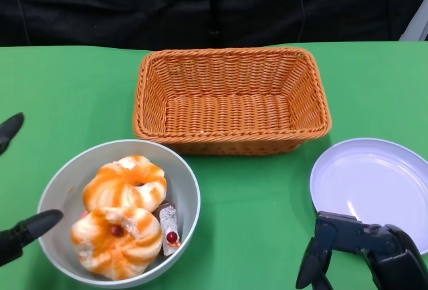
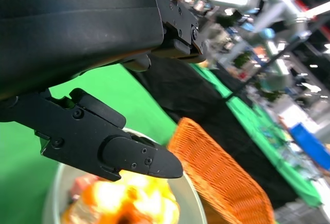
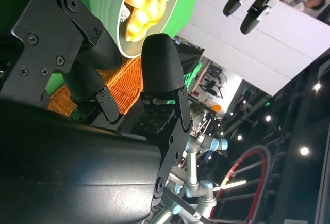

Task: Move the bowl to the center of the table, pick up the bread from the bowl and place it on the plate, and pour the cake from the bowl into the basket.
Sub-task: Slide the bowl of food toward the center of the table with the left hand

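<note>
The grey bowl (image 1: 63, 183) is sitting on the green table (image 1: 254, 203) at the near left, just in front of the wicker basket (image 1: 231, 99), and it is carrying two orange-glazed bread rings (image 1: 124, 183) with a small dark piece of cake (image 1: 168, 226) tucked against their right side. The white plate (image 1: 374, 183) is lying to the right, apart from the bowl. The left hand (image 1: 20, 233) is flanking the bowl's left rim with fingers spread wide, holding nothing. The right hand (image 1: 364, 250) is hovering over the plate's near edge, fingers parted and empty.
</note>
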Action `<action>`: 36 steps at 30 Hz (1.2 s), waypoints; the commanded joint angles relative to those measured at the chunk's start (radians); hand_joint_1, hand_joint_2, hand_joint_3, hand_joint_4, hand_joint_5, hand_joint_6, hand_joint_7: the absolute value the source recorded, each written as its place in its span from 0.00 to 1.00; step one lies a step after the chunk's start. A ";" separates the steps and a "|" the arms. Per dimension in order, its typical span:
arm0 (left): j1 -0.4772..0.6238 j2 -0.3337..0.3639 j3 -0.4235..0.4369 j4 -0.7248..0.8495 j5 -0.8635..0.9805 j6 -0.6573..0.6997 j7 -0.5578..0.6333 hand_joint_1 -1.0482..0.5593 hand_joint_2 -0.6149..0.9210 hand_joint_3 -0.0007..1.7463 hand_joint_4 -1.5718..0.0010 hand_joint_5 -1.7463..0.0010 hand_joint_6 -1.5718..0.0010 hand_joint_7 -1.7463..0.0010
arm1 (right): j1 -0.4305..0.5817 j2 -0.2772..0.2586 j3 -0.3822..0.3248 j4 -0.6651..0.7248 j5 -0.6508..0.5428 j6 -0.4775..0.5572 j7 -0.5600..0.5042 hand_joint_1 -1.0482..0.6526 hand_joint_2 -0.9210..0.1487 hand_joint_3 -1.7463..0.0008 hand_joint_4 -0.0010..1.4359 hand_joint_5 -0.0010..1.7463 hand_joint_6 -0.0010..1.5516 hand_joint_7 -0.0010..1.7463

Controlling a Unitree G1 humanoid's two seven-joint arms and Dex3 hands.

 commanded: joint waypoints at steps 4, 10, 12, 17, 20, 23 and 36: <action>-0.027 0.040 0.008 0.014 0.066 0.180 0.014 0.28 1.00 0.11 1.00 0.80 0.89 0.97 | 0.007 -0.003 0.013 -0.008 -0.025 -0.008 0.002 0.67 0.79 0.00 0.64 0.98 0.59 0.80; -0.046 0.066 -0.039 -0.006 0.048 0.432 -0.067 0.31 1.00 0.17 1.00 0.90 0.92 0.99 | 0.008 -0.004 0.012 -0.010 -0.024 -0.009 0.001 0.67 0.79 0.00 0.65 0.98 0.59 0.80; -0.067 0.080 -0.059 0.001 0.033 0.532 -0.108 0.32 1.00 0.21 1.00 0.93 0.93 1.00 | 0.009 -0.005 0.013 -0.015 -0.024 -0.008 0.004 0.67 0.79 0.00 0.64 0.98 0.59 0.81; -0.140 0.097 -0.072 0.046 -0.050 0.718 -0.181 0.32 1.00 0.27 1.00 0.99 0.97 0.99 | 0.012 -0.007 0.017 -0.024 -0.026 0.000 0.008 0.66 0.78 0.00 0.64 0.98 0.59 0.81; -0.198 0.098 -0.076 0.096 -0.107 0.823 -0.206 0.31 1.00 0.30 1.00 1.00 0.99 1.00 | 0.015 -0.008 0.016 -0.029 -0.030 0.000 0.007 0.66 0.78 0.00 0.65 0.98 0.59 0.81; -0.246 0.110 -0.083 0.164 -0.162 0.868 -0.251 0.31 1.00 0.34 1.00 1.00 1.00 1.00 | 0.017 -0.007 0.016 -0.031 -0.027 -0.006 0.004 0.66 0.78 0.00 0.65 0.98 0.59 0.81; -0.380 0.043 -0.025 0.230 -0.469 1.175 -0.279 0.27 1.00 0.32 1.00 1.00 1.00 1.00 | -0.016 -0.012 -0.018 -0.047 0.001 0.004 0.006 0.66 0.78 0.00 0.60 0.98 0.55 0.81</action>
